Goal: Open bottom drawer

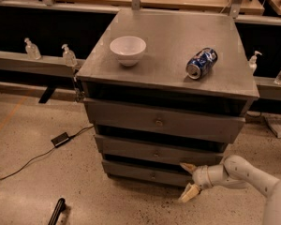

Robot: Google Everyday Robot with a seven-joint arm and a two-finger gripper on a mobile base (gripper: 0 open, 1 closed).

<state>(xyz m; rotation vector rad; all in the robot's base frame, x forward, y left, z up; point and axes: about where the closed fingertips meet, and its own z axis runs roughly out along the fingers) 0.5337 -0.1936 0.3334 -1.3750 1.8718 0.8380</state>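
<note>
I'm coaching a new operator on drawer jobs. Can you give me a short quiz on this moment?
1. True or false: the gripper is shut on the knob of the bottom drawer.
2. What lies on its side on the cabinet top? A) a blue can B) a glass bottle C) a mug
3. Fill in: in the camera view the white bowl stands to the ___ of the blue can.

Key: 1 false, the gripper is open and sits right of the knob, at the bottom drawer's height. 2 A. 3 left.
</note>
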